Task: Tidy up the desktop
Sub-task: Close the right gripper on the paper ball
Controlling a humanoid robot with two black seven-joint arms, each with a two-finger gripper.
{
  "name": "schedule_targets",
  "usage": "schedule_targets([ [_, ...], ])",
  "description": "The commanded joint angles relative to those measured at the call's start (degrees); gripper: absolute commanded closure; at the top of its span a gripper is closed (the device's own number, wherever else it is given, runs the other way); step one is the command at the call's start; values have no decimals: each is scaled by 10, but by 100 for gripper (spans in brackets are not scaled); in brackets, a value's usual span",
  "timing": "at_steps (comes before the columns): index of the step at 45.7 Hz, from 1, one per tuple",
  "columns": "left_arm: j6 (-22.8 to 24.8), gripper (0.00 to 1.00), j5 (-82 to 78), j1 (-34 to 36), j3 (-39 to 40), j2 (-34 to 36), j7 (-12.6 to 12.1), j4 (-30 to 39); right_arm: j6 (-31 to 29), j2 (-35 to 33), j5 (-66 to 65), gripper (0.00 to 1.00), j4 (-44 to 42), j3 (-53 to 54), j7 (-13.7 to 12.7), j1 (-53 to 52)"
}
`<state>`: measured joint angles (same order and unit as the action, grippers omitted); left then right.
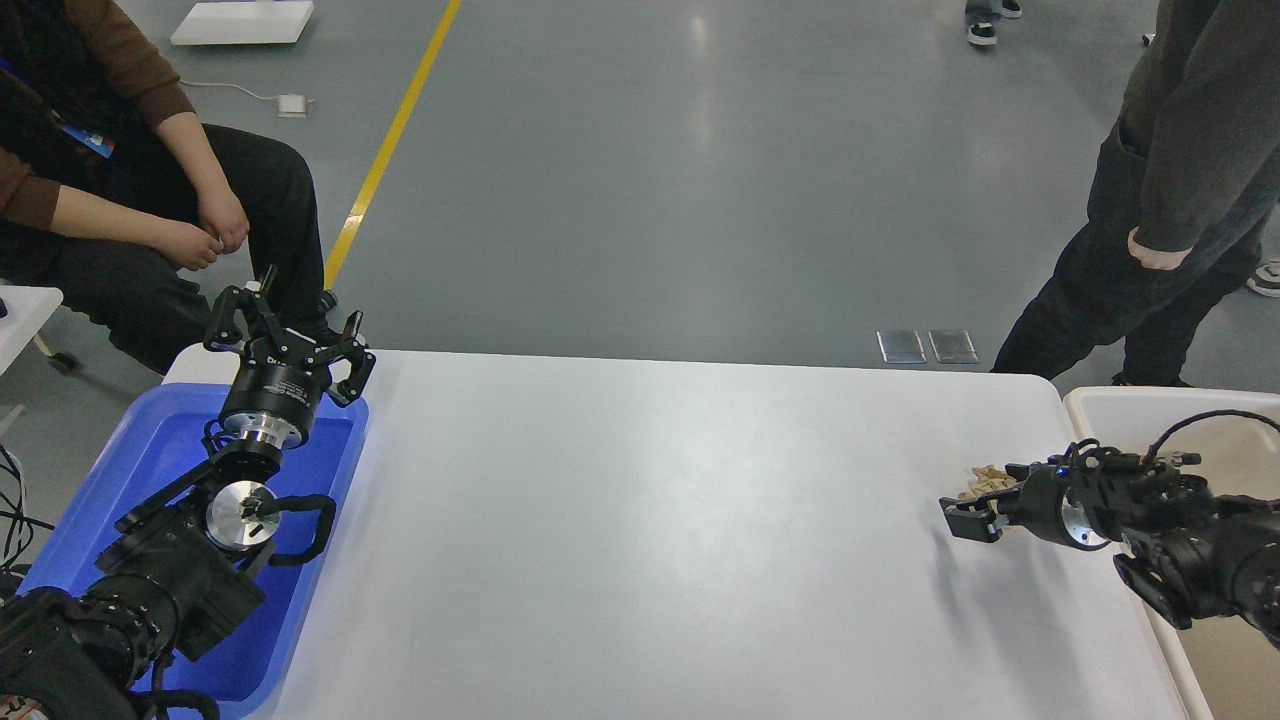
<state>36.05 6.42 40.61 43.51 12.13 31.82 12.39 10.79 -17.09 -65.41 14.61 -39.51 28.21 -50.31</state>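
Observation:
The white desktop [640, 520] fills the middle of the head view. A small beige lumpy thing [985, 481] sits at its right end. My right gripper [966, 517] is just in front of and against this thing. It is open, but small and dark, so I cannot tell whether it holds the thing. My left gripper [290, 312] is open and empty. It points level toward the far side, over the far end of the blue tray [90, 500] at the desk's left edge.
A beige bin [1150, 402] stands off the desk's right edge, under my right arm. A seated person [120, 200] is at the far left corner. A standing person [1170, 220] is beyond the far right corner.

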Motion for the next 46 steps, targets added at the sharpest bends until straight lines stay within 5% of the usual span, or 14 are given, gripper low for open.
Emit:
schedule_targets([
  [1,0,0,0,0,0,-1,0,0,6,7,8,0,-3,1,0,14],
  [10,0,0,0,0,0,0,0,0,6,9,8,8,-3,-2,1,19],
  [16,0,0,0,0,0,0,0,0,16,8,9,50,-4,0,11,20],
  [20,0,0,0,0,0,0,0,0,20,8,12,69,-19,1,21,19],
  [23,0,0,0,1,0,0,0,0,16,9,13,100,-30,1,22,20],
  [46,0,0,0,0,0,0,0,0,18,9,119,100,-41,2,24,13],
])
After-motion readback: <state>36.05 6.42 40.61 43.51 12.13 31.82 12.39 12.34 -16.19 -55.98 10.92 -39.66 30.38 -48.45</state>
